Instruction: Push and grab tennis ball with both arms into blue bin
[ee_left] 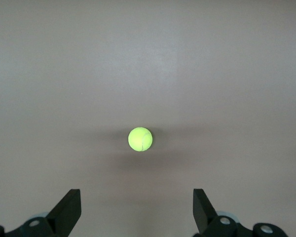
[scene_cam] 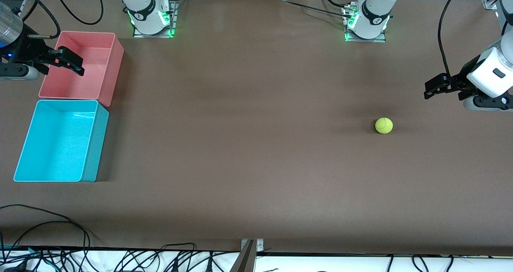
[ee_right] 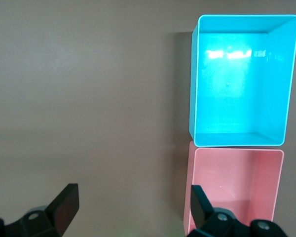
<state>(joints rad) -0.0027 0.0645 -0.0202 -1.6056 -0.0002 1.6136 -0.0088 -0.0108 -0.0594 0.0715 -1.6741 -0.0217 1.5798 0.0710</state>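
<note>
on the brown table [scene_cam: 256,164], a fuzzy yellow-green tennis ball [scene_cam: 384,125] lies free; both grippers' fingers spread wide.

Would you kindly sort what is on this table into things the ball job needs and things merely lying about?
Needed:
- tennis ball
- blue bin
- left end effector, open
- right end effector, open, over the table beside the pink bin

Lying about:
- pink bin
- cables
</note>
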